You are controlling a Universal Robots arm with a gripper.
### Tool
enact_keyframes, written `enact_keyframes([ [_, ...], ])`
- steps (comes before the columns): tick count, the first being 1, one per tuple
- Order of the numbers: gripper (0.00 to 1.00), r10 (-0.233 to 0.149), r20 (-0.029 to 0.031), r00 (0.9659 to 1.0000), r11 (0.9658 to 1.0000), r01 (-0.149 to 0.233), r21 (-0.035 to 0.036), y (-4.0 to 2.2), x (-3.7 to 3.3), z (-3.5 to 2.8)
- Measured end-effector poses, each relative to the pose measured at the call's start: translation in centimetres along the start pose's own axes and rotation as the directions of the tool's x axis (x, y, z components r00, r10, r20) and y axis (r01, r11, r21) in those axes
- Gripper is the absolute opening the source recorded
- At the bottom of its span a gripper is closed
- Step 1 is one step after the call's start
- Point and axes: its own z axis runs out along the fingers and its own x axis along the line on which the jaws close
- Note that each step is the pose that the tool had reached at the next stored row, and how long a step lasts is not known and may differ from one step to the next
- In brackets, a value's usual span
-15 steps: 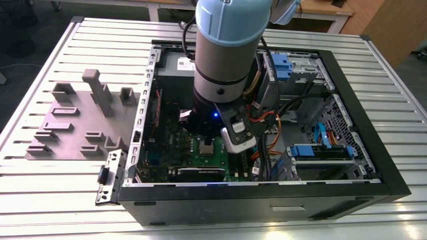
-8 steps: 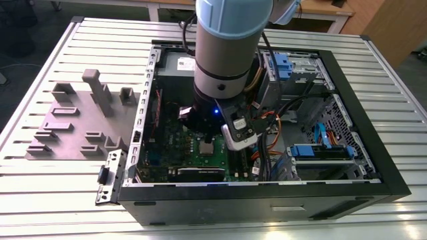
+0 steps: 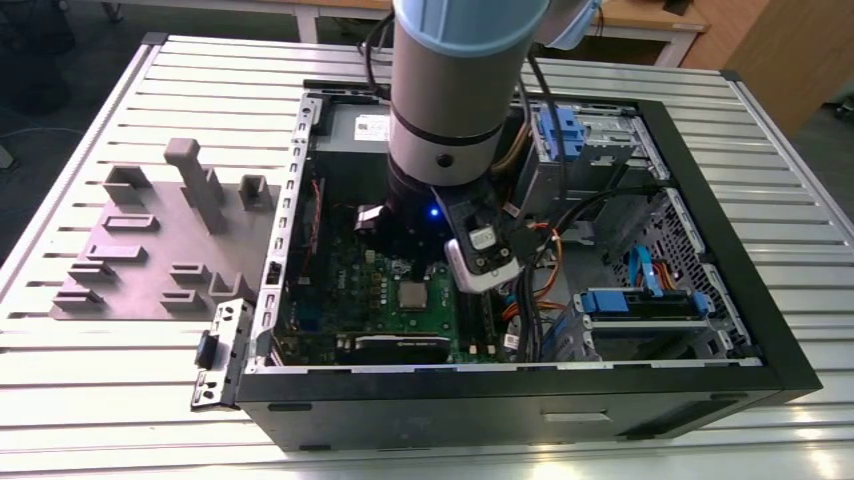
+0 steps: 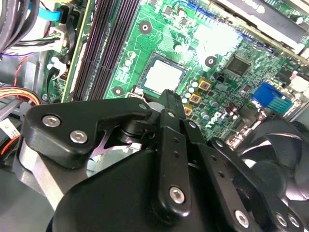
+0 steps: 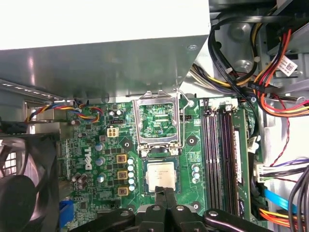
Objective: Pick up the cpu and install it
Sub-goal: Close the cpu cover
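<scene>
The cpu [image 5: 161, 176] lies flat in its socket on the green motherboard [image 5: 108, 188], and the hinged socket frame [image 5: 159, 118] stands open beside it. The tool [image 5: 166, 194] is pinched narrow and empty, its tips just beside the chip's edge. In the exterior view the chip sits at about 6 o'clock from the arm [image 3: 447, 150]. A sideways nudge here could skew the chip and bend socket pins.
</scene>
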Motion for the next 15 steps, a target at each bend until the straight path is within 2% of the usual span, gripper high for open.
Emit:
enact_keyframes([
  [8, 0.11, 0.0, 0.0, 1.0, 1.0, 0.0, 0.0002, 0.04, 0.02, -0.78],
  [15, 0.11, 0.0, 0.0, 1.0, 1.0, 0.0, 0.0002, 0.09, 0.04, -1.77],
])
